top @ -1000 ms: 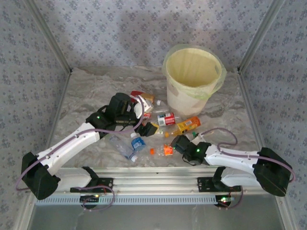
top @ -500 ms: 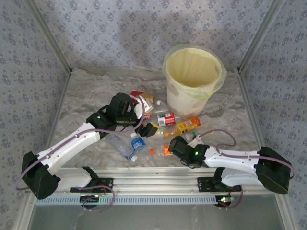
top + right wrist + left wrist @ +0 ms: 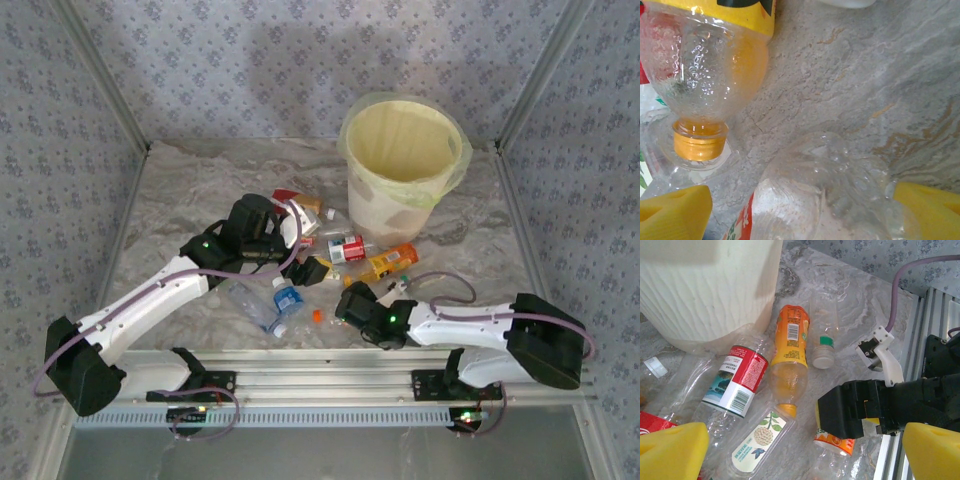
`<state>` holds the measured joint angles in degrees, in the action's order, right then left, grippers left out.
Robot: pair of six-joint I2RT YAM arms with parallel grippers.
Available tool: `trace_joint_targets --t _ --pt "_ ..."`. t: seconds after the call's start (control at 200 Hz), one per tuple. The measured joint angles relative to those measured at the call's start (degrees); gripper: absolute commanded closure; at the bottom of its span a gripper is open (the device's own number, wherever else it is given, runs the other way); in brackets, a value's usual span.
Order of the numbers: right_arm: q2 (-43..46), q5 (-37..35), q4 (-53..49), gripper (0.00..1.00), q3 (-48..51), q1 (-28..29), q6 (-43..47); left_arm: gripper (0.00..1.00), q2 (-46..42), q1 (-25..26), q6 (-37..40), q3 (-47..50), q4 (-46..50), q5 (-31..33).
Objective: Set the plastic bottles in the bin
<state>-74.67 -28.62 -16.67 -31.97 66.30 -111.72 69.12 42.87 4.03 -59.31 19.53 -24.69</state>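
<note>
right gripper [image 3: 802,215]: low over the table near centre; yellow fingers spread wide on either side of a crushed clear bottle [image 3: 815,200], not clamped on it as far as the views show
left gripper [image 3: 802,450]: yellow pads [image 3: 672,450] wide apart, nothing between them, hovering over the pile from the left
crushed clear bottle: lies on the table at the near edge of the pile, orange-red label partly visible
bin [image 3: 400,200]: upright, far right of the table, pale yellow-green bag folded over the rim
orange-label bottle [image 3: 790,355]: on its side near the bin's base, orange cap pointing toward the near side
red-label bottle [image 3: 737,380]: on its side just left of the orange one, touching it, close to the bin wall
clear bottle with green neck ring [image 3: 824,340]: just right of the orange one, lying flat
leaf-label bottle [image 3: 757,442]: flattened, clear, by the orange cap
blue-label bottle [image 3: 287,297]: near left of the pile, beside the left arm
table [image 3: 200,190]: grey marble-pattern surface, bottles clustered centre, near-left of the bin
</note>
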Motion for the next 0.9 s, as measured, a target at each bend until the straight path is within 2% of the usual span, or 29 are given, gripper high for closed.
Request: trace_joint_targets --t 0.26,0.675,0.899 --pt "-2.3 -0.1 2.9 0.15 0.4 -0.8 -1.4 0.00 0.0 0.0 0.0 0.0 0.0 0.0" --pt "-3.0 2.7 1.9 0.36 0.9 -2.9 -2.6 0.00 0.0 0.0 0.0 0.0 0.0 0.0" --pt "-1.6 4.7 2.7 0.42 1.6 -4.8 -2.9 0.00 0.0 0.0 0.0 0.0 0.0 0.0"
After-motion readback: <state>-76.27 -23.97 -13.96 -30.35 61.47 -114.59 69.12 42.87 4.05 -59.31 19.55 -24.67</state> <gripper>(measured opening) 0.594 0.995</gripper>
